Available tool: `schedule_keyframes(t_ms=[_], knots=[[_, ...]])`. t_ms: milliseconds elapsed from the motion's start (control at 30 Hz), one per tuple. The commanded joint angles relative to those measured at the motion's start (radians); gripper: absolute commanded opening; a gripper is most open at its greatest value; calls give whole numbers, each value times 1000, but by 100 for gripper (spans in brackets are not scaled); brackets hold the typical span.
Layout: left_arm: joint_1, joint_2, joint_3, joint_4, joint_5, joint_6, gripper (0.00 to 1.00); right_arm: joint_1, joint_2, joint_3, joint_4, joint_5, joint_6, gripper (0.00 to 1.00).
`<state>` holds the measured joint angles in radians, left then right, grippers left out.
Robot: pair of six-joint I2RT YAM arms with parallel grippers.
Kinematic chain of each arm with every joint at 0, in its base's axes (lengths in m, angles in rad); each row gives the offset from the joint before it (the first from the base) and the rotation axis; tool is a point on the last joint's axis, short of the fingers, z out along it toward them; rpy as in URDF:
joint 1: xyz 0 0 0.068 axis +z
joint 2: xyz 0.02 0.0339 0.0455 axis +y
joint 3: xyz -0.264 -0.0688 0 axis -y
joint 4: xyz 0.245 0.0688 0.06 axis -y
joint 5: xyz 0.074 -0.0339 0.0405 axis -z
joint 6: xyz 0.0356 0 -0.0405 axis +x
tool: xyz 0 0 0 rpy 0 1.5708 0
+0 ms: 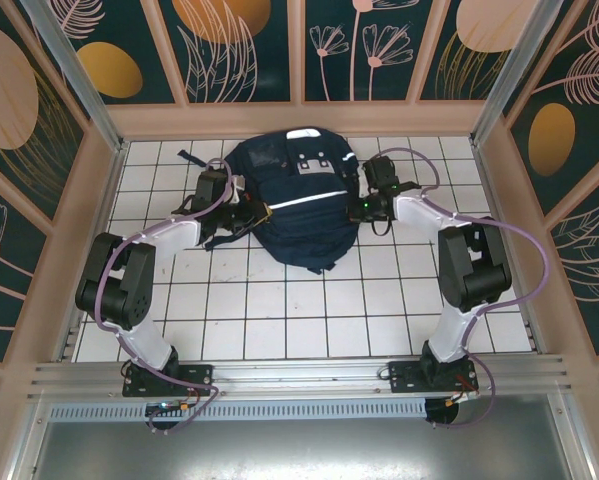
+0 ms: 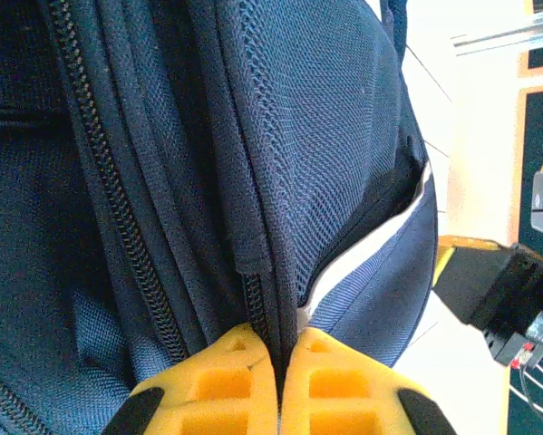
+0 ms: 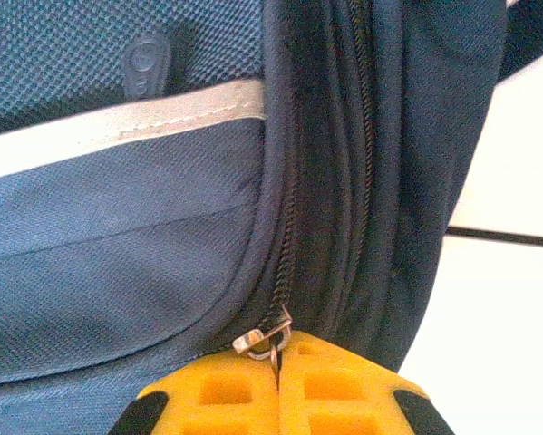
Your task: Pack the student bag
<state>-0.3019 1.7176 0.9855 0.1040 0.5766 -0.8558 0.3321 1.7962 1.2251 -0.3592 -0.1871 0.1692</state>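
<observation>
One student bag [image 1: 299, 205] lies at the far middle of the tiled table [image 1: 279, 310], between two grippers. The left gripper [image 2: 278, 367] is pinched tight on its left side seam. The right gripper [image 3: 276, 367] is clamped on one metal zipper pull [image 3: 264, 340]. Best, I judge: anchor the left firmly and draw the pull along its track.

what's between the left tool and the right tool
The student bag fills that stretch in the top view: the left tool and right tool each pinch one side of it.
</observation>
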Motion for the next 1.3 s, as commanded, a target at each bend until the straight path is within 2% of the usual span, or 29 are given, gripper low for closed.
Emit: schedule_keyframes(t_ms=[0,133,300,333,433,467,500,533,700,867,1100,1267], knots=[[61,-29,45,-19,-54,61,0,-42,-1,-12,-3,91,12,0],[68,68,132,-5,-38,49,0,20,-17,-35,9,-59,20,0],[69,187,291,40,-34,-1,0,124,-74,-147,133,-311,147,0],[68,207,323,27,-38,2,5,151,-85,-161,162,-340,170,0],[68,256,406,-16,-29,14,31,242,-89,-174,268,-395,259,0],[70,260,421,-32,-27,24,52,267,-77,-166,302,-397,289,0],[70,251,422,-39,-30,34,94,289,-61,-153,328,-393,311,0],[71,238,414,-41,-37,40,98,303,-45,-137,351,-390,325,0],[81,99,323,-91,-111,93,98,331,67,-12,405,-379,361,0],[91,-28,261,-153,-97,151,98,345,141,95,409,-411,362,0],[89,-128,150,-177,-98,139,74,371,207,120,489,-384,429,0],[88,-141,44,-140,-150,75,73,399,203,120,557,-360,457,0]])
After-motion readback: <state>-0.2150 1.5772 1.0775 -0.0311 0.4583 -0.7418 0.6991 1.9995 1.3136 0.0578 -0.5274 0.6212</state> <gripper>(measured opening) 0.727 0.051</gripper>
